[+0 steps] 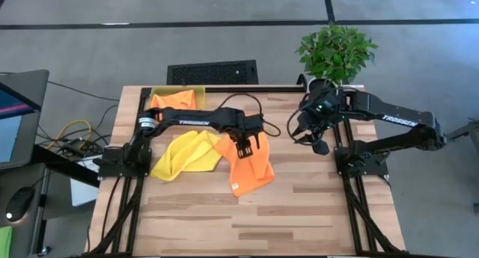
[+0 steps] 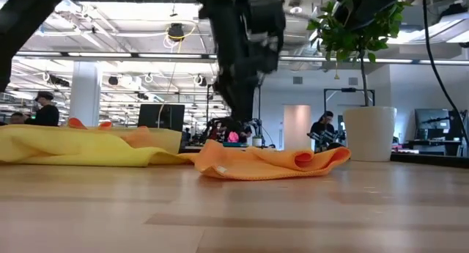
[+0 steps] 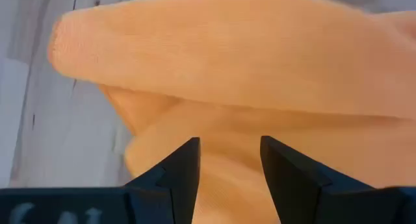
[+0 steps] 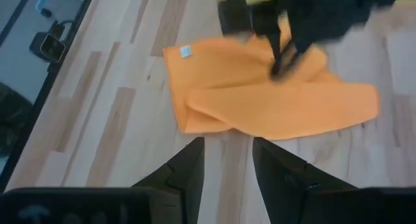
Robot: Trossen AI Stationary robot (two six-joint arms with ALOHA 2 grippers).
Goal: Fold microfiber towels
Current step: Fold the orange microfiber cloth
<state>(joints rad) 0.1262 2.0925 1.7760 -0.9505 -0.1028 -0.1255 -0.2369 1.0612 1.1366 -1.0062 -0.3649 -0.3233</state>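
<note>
Left wrist view shows my left pincer (image 3: 229, 160) released, fingers apart, hovering well above the orange towel (image 3: 260, 87), a rolled fold bulging right ahead of the tips. If I close here, I judge the fingers will shut on air above the cloth; I must go down first. Beside it, toward my base, lies the yellow towel (image 1: 185, 153), touching the orange one; a pull could tug it along. Farther off, my right pincer (image 1: 314, 138) hangs released near the plant (image 1: 335, 52), well apart. Another orange towel (image 1: 174, 101) rests behind my arm.
</note>
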